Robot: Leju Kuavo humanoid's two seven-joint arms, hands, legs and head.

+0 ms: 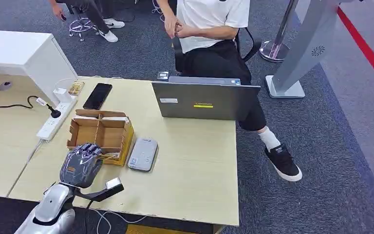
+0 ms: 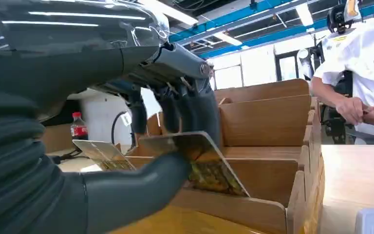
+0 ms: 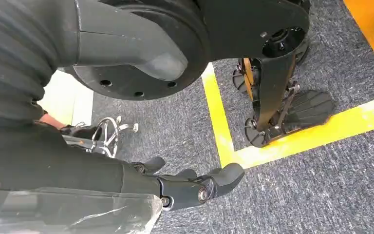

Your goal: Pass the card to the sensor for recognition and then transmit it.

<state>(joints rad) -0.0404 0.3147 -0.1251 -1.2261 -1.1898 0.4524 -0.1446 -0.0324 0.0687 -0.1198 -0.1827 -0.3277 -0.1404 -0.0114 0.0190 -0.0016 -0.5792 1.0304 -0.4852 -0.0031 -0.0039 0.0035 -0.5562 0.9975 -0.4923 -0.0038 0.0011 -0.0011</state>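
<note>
Left hand (image 1: 81, 165) pinches the card (image 2: 195, 161) over the box (image 1: 100, 134); sensor (image 1: 143, 153) lies just right, right hand (image 3: 195, 187) hanging loosely curled, empty.

My left arm reaches forward, and its hand (image 1: 81, 165) is palm down with thumb and fingers (image 2: 195, 109) pinching a card (image 2: 195, 158). My right arm hangs low, its hand (image 3: 195, 187) empty, fingers loosely apart above the floor.
</note>
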